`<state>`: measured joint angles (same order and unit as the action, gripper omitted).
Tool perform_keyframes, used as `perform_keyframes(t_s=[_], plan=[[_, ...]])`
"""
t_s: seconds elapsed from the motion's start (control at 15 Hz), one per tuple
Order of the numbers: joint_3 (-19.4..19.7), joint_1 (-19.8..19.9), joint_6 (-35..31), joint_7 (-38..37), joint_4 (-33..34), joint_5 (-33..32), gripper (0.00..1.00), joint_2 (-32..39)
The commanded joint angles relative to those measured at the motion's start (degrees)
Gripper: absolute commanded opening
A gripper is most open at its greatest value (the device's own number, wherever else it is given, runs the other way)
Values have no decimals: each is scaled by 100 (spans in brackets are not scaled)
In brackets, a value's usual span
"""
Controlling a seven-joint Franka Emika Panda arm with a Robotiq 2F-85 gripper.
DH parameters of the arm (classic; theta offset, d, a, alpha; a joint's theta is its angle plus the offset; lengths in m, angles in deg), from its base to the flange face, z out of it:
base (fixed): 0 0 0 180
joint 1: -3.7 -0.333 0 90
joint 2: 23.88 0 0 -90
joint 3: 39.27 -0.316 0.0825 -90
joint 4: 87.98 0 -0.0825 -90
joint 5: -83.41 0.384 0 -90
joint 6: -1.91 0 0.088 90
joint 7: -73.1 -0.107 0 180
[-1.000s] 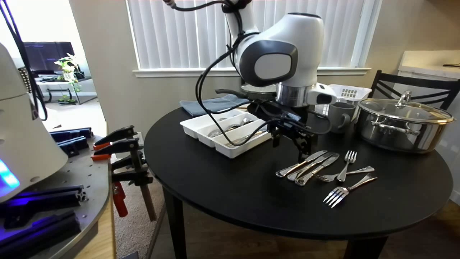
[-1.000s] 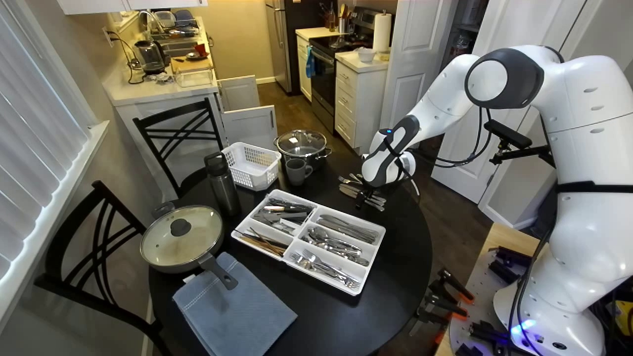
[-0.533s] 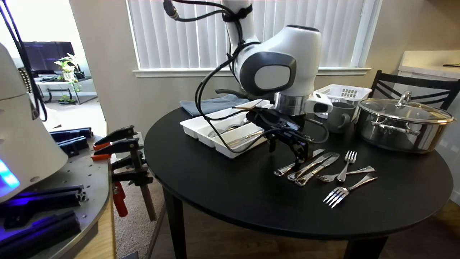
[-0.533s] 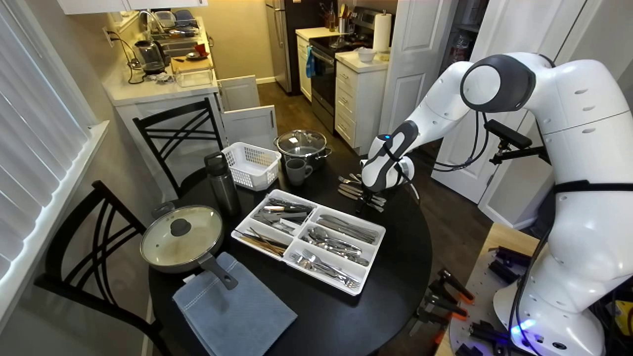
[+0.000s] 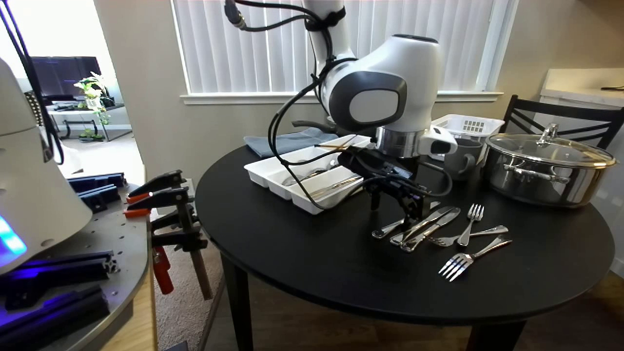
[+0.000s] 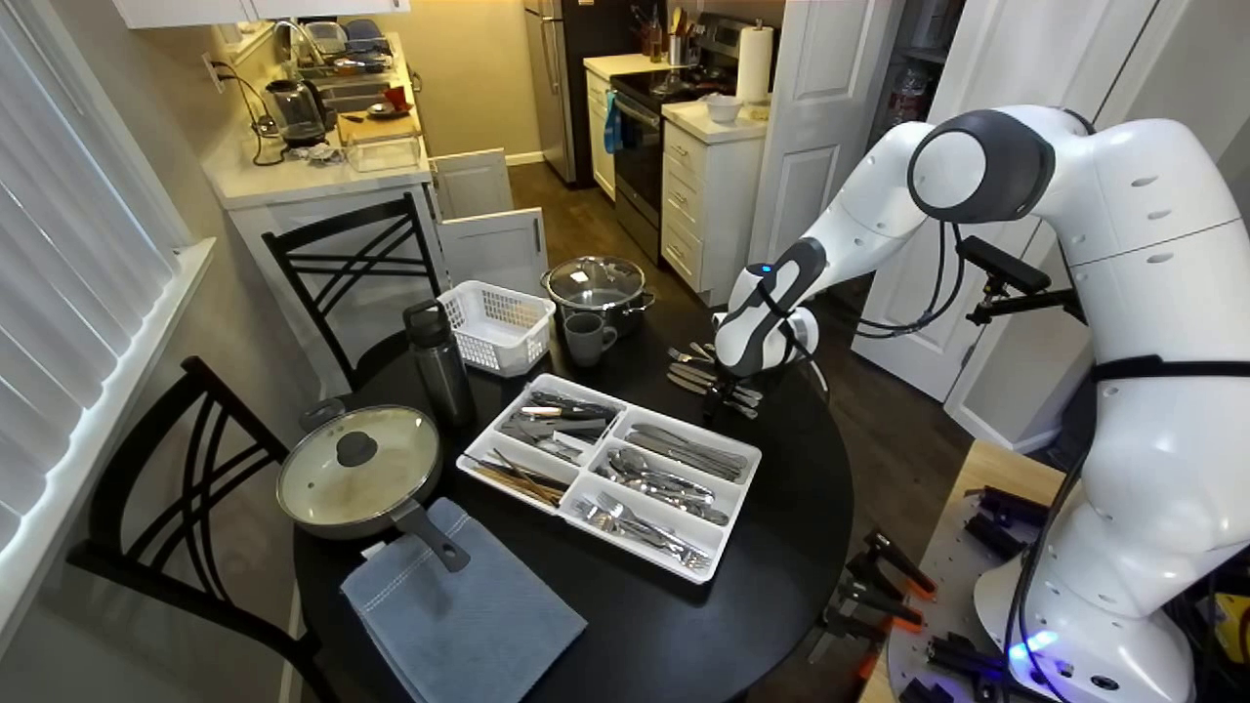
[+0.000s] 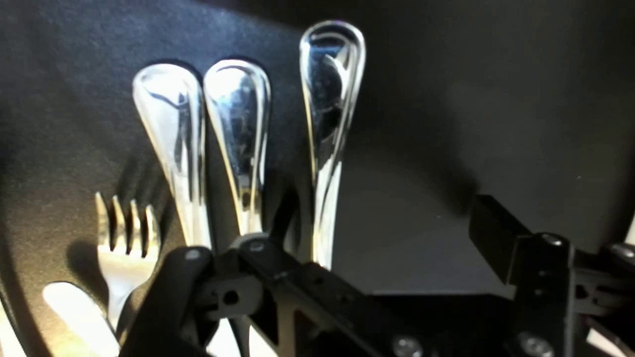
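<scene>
Hand spread wide over a knife

Its fingers stand apart, gripping nothing. The knife's polished metal handle, rounded at the end, lies between them on the matte black bench. Two more knives lie close alongside, leaving one finger little room; the other has more. In both exterior views the knives lie inside the bench's round edge, near the white, divided tray. A second ago the hand was higher.
</scene>
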<state>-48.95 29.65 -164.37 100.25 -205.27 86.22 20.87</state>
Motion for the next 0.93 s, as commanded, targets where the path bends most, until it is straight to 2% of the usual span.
perform_keyframes(t_s=[0.0, 0.6, 0.87], plan=[[-22, 118, -63, 18, 47, -104, 59, 55], [27, 33, -43, 3, 130, -150, 1, 9], [-3, 3, -45, 5, 109, -157, 3, 1]])
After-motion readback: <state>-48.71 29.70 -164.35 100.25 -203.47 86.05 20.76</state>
